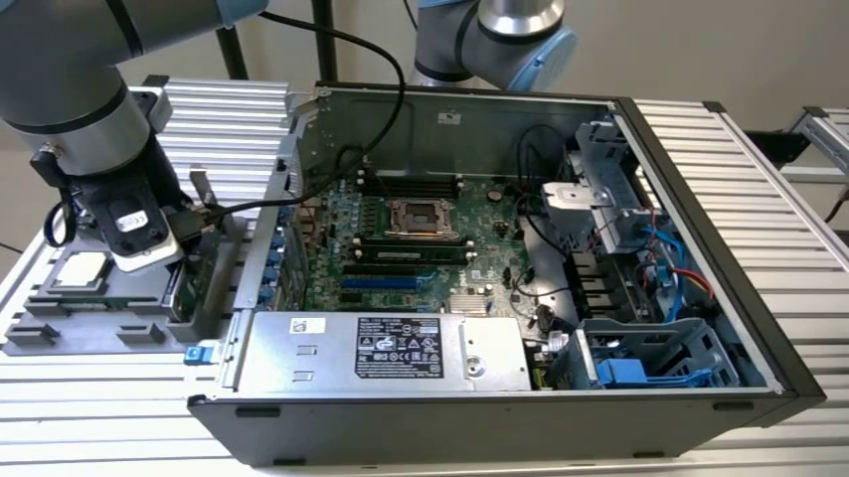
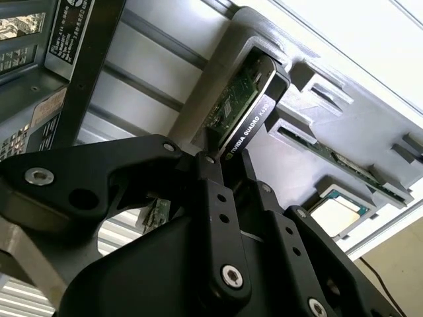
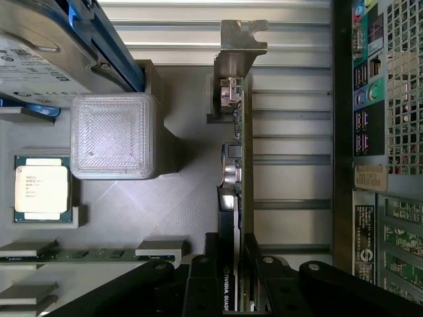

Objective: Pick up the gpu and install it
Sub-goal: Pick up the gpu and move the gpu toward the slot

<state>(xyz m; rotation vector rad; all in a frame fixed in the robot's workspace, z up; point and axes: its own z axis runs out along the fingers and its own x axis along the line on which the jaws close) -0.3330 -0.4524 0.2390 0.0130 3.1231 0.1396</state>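
First wrist view: tool (image 3: 233, 249) astride graphics card (image 3: 238, 155), one finger on each face, gap narrow, pads look pressed to it; I log card as gripped. Card location: upright on edge in slot of grey holder (image 3: 188, 198), on table (image 1: 743, 149) beside open computer case (image 1: 531, 422), at exterior view's left; bracket end away from tool. Step in hand: pickup, card not yet out of slot, well apart from motherboard (image 1: 398, 248). My judgement: leaving slot calls for straight pull along its walls, no twist, steady squeeze.
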